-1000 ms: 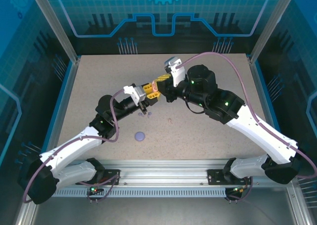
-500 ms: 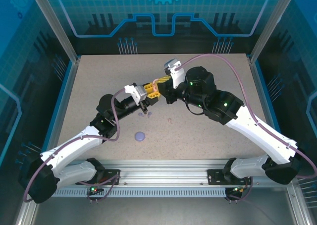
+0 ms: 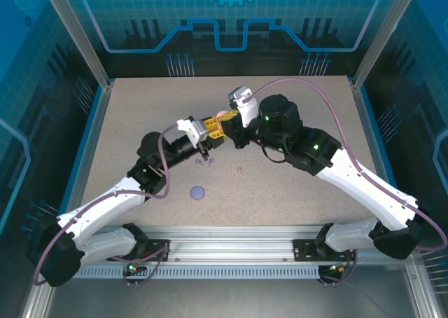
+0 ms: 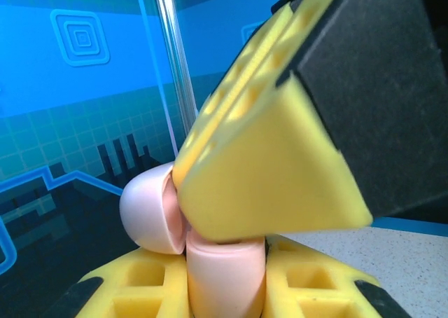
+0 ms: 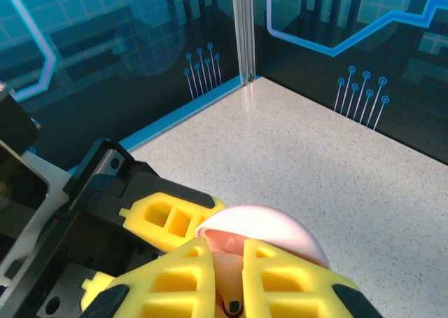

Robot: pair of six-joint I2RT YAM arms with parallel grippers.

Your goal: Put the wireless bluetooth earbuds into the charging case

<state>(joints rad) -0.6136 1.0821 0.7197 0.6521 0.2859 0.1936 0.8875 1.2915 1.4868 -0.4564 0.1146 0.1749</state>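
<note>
My left gripper [image 3: 212, 127] is shut on the base of a pale pink charging case [image 4: 224, 276], held above the table with its lid [image 4: 148, 211] hinged open. My right gripper [image 5: 227, 253] is pressed down over the case's open mouth. It is shut on a pale pink earbud [image 5: 232, 290], whose dark tip peeks out between the yellow fingers [image 5: 175, 279]. In the left wrist view, one right finger [image 4: 273, 171] covers the case's top. Two purple earbuds [image 3: 206, 162] lie on the table below the left gripper.
A purple pebble-like case [image 3: 198, 191] lies shut on the table near the left forearm. The speckled table [image 3: 280, 185] is walled by blue panels, with corner posts at the back. Both arms meet over the table's middle.
The right gripper has stayed almost still on the pink case held by the left gripper. The left arm has stayed still.
</note>
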